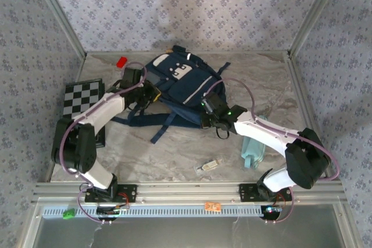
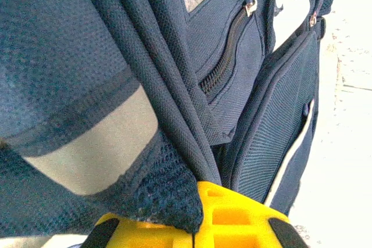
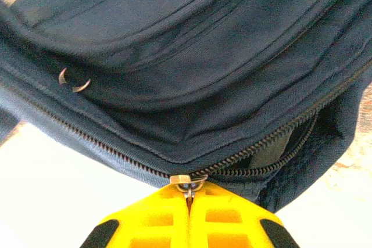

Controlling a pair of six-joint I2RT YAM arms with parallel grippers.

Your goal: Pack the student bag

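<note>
The navy student bag (image 1: pixel 180 82) with white patches lies at the back middle of the table, its straps trailing toward the front. My left gripper (image 1: pixel 150 94) is at the bag's left side. In the left wrist view its yellow jaws (image 2: pixel 200 196) are shut on a fold of dark mesh fabric (image 2: pixel 168 193) next to a strap. My right gripper (image 1: pixel 208 112) is at the bag's near right edge. In the right wrist view it (image 3: pixel 189 196) is shut on the brass zipper pull (image 3: pixel 187 183) of the main zipper. To the right of the pull the zipper gapes.
A black-and-white checkerboard (image 1: pixel 81 98) lies at the left, partly under the left arm. A small red object (image 1: pixel 121 61) sits at the back left. A teal item (image 1: pixel 254 148) lies under the right arm, and a small clear object (image 1: pixel 209 166) lies near the front.
</note>
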